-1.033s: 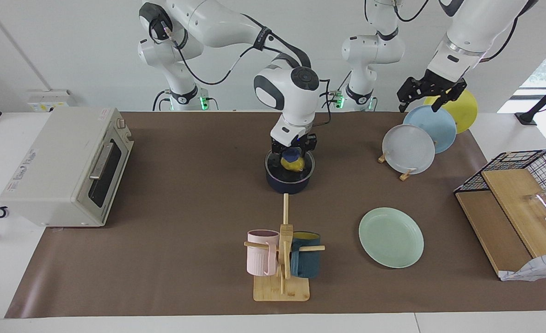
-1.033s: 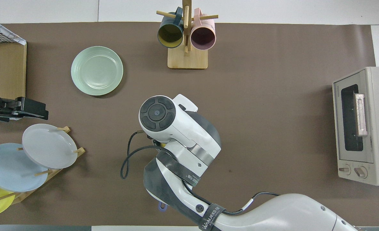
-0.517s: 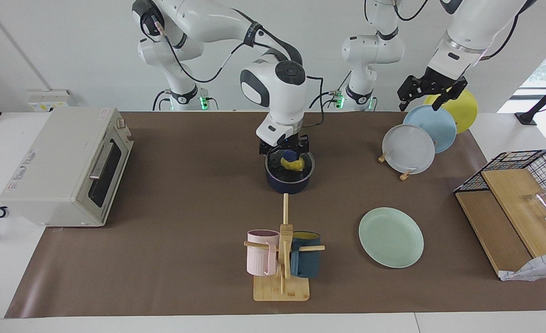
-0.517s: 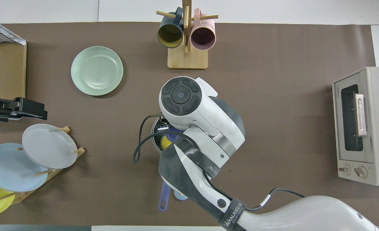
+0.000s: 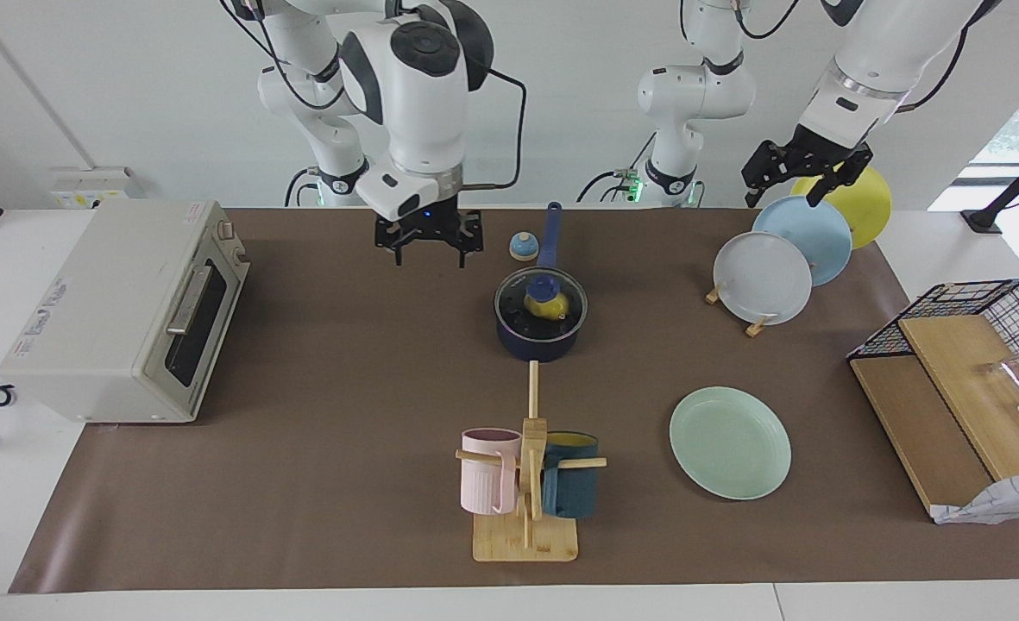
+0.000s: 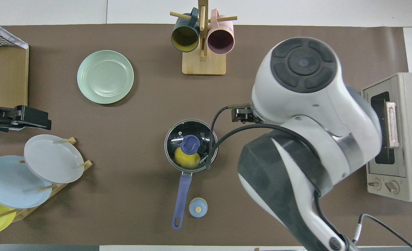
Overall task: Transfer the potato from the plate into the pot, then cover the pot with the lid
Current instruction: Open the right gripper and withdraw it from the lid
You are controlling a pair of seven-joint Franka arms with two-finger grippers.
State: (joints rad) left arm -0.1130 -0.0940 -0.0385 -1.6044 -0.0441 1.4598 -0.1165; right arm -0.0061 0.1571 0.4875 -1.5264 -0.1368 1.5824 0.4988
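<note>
The right gripper hangs with its jaws spread wide and empty above the brown worktop, between the white toaster oven and the small dark navy pot. The left gripper, jaws likewise open and holding nothing, waits over the upright plates in the wooden rack. The round clear glass lid with its blue knob sits on the pot, the small bright yellow potato shows through it inside, and the pale mint-green plate lies bare, farther from the robots, toward the left arm's end.
</note>
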